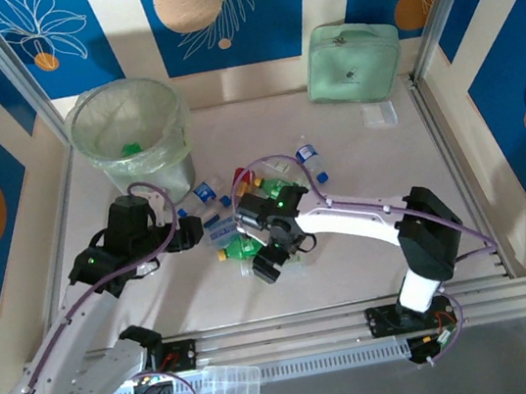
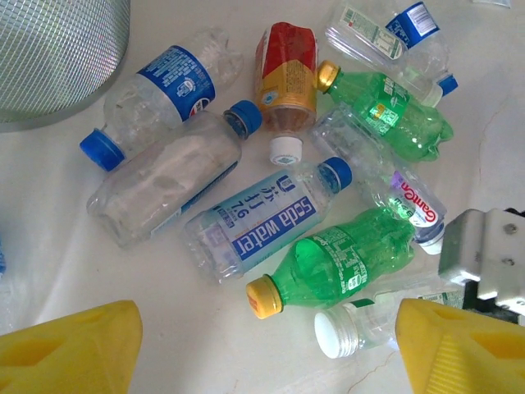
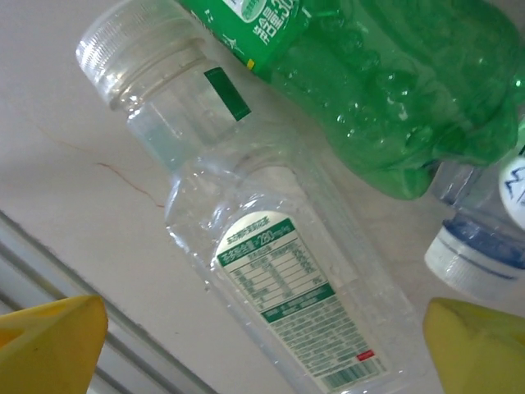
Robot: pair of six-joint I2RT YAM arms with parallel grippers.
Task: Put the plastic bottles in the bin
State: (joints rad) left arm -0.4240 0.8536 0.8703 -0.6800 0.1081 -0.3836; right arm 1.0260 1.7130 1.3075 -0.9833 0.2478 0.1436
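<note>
Several crushed plastic bottles (image 1: 245,210) lie heaped mid-table: clear ones with blue caps (image 2: 164,168), a soda water bottle (image 2: 262,217), green ones (image 2: 340,263) and an orange-red one (image 2: 285,70). The bin (image 1: 129,128) stands at the back left with a green bottle (image 1: 132,148) inside; its wall (image 2: 57,49) is at the top left of the left wrist view. My left gripper (image 1: 189,230) (image 2: 267,361) is open just left of the heap. My right gripper (image 1: 271,260) (image 3: 262,353) is open, low over a clear white-capped bottle (image 3: 271,304) lying between its fingers.
A mint-green zip pouch (image 1: 354,61) leans at the back right. A flat clear lidded box (image 1: 229,382) rests by the arm bases. Metal rails (image 1: 312,328) run along the near table edge, close to the right gripper.
</note>
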